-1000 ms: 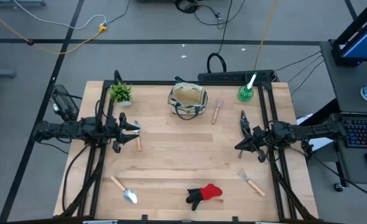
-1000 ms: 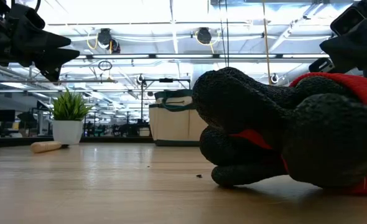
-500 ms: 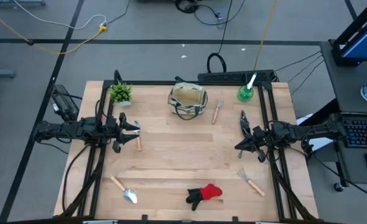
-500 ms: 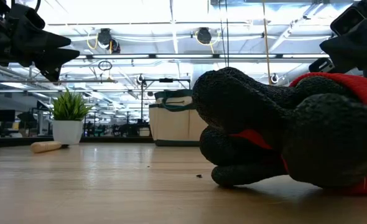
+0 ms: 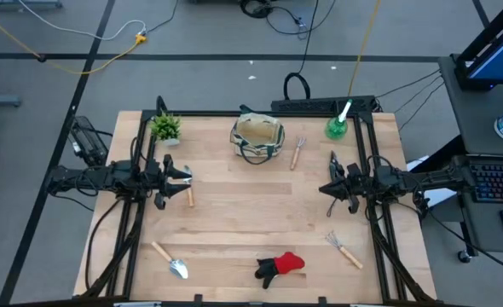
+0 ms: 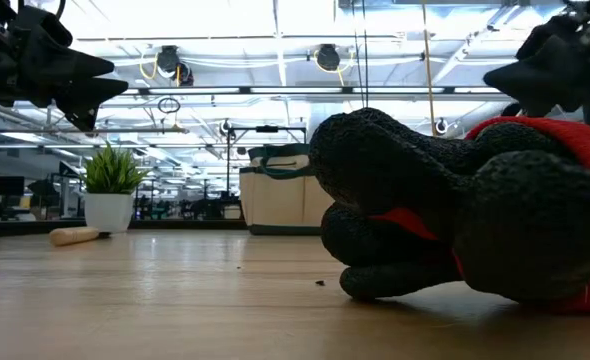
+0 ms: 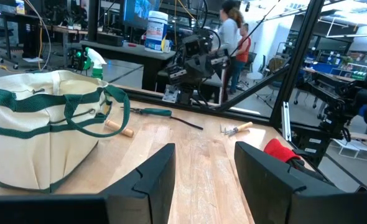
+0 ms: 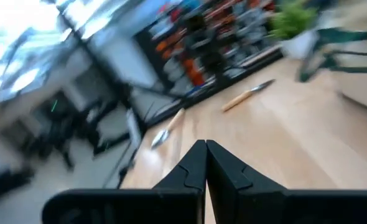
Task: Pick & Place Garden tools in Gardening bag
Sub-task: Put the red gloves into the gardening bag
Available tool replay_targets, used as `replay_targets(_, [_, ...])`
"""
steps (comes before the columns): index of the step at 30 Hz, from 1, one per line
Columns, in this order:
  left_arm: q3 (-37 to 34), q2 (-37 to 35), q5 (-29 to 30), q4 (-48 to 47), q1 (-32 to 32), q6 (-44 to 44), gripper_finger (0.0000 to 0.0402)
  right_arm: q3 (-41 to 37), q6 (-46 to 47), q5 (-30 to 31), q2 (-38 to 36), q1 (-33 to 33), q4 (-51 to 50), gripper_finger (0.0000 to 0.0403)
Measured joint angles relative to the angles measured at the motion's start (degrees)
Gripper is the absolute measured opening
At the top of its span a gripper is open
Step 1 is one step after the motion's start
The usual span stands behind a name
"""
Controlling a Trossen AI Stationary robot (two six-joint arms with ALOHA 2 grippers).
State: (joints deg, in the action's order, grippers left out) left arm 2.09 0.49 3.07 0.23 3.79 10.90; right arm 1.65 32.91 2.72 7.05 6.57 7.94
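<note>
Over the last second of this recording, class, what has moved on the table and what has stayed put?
The right gripper has shifted a little toward the back of the table, fingers shut and empty. Nothing was picked up or released. The left gripper, open and empty, the gardening bag, trowel, glove, hand rake and fork lie as before.
</note>
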Motion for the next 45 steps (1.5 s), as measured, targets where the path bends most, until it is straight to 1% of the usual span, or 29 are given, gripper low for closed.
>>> replay_targets(4, [0.0, 0.0, 0.0, 0.0, -0.02, 0.0, 0.017, 0.0, 7.97, 11.01, -0.02, 0.0, 0.95, 0.0])
replay_targets(7, [0.01, 0.0, 0.0, 0.0, -0.02, 0.0, 0.017, 0.0, 10.31, 17.8, -0.01, 0.0, 0.91, 0.0])
replay_targets(10, [0.0, 0.0, 0.33, 0.0, -0.02, 0.0, 0.017, 0.0, 8.5, 20.28, -0.01, -0.02, 0.91, 0.0])
replay_targets(12, [0.0, 0.0, 2.61, 0.0, -0.02, 0.0, 0.017, 0.0, 7.02, 21.3, -0.02, 0.0, 0.97, 0.0])
replay_targets(18, [0.02, 0.0, 10.07, 0.02, -0.02, -0.76, 0.017, 0.0, 7.61, 20.81, -0.01, 0.0, 2.26, 0.0])
replay_targets(23, [0.0, 0.0, 13.47, 0.02, -0.02, -0.74, 0.017, 0.0, 8.32, 19.74, 0.0, 0.0, 5.17, 0.0])
replay_targets(30, [0.01, -0.01, 15.18, -0.01, -0.02, -1.98, 0.017, 0.0, 8.28, 19.72, 0.0, 0.0, 11.31, 0.0])
replay_targets(38, [0.02, -0.02, 15.47, -0.03, -0.02, -2.05, 0.017, 0.0, 11.8, 19.81, -0.02, 0.0, 15.2, 0.0])
replay_targets(45, [0.02, 0.0, 15.43, -0.02, -0.02, -1.79, 0.017, 0.0, 5.63, 18.91, 0.0, 0.01, 15.0, 0.0])
